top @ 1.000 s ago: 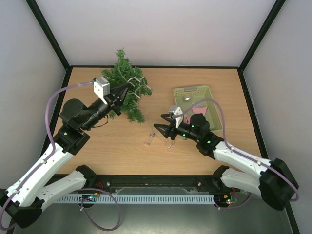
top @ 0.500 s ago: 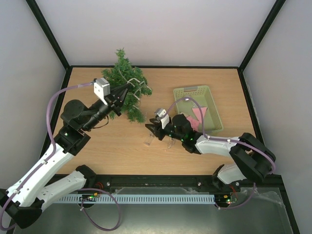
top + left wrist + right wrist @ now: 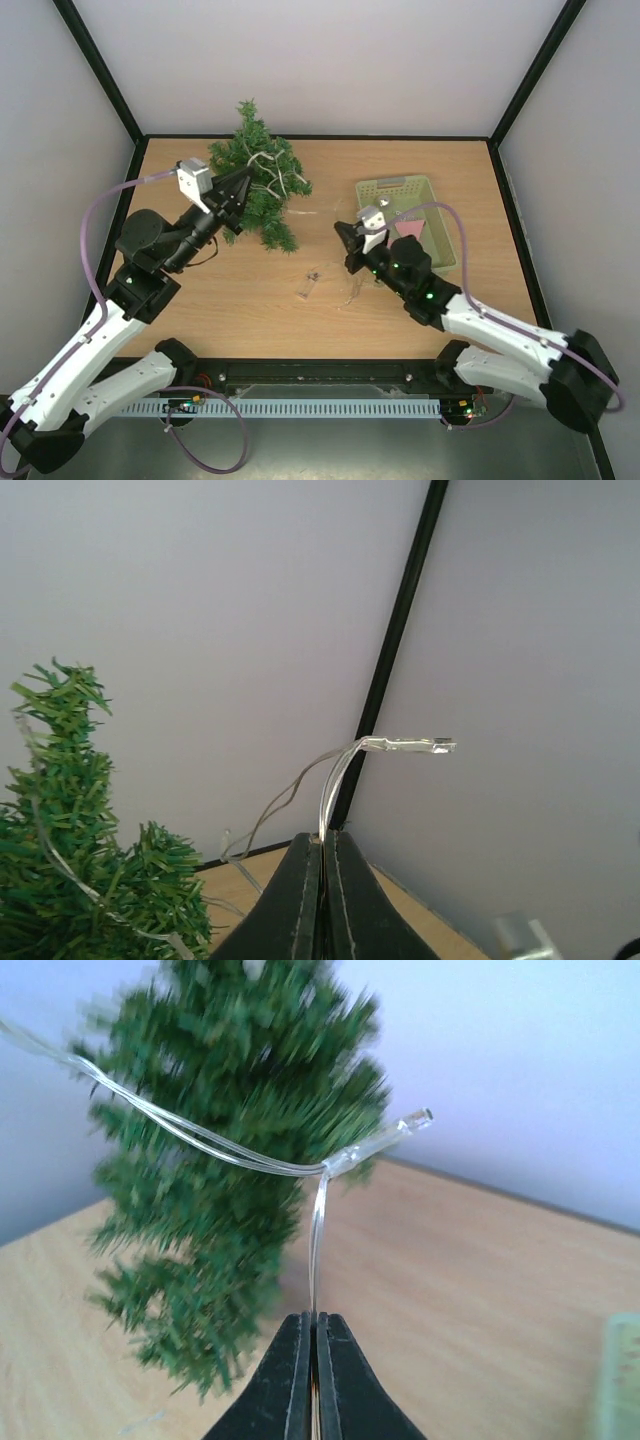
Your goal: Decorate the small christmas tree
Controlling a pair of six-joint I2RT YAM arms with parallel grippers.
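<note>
The small christmas tree (image 3: 262,190), a dark green cone of bristly needle branches, sits at the far left of the light wooden surface (image 3: 230,315), and its tip shows against the pale back wall. It appears to stand upright. Pale loops of a thin clear light wire (image 3: 370,1146) lie across its branches.

The left gripper (image 3: 247,174) hangs just clear of the tree's near side. In the left wrist view its black jaws are pressed together on a doubled strand of the wire, which rises from between them and bends over to a small clear bulb tip (image 3: 437,745). Green branches fill that view's lower left corner.

The right gripper (image 3: 342,229) hangs over the middle of the surface, between the tree and a pale green plastic basket (image 3: 428,192) on the right, and is well apart from the tree. In the right wrist view its jaws are also pinched shut on the wire. The strand runs straight up from them to a joint, where one end sticks out as a bulb tip and two fine strands sweep left across the blurred tree.

A pink piece (image 3: 408,228) lies inside the basket. A pale patch on the basket's far rim is too small to read. A small clear plastic piece (image 3: 308,285) lies on the surface nearer the arms.
</note>
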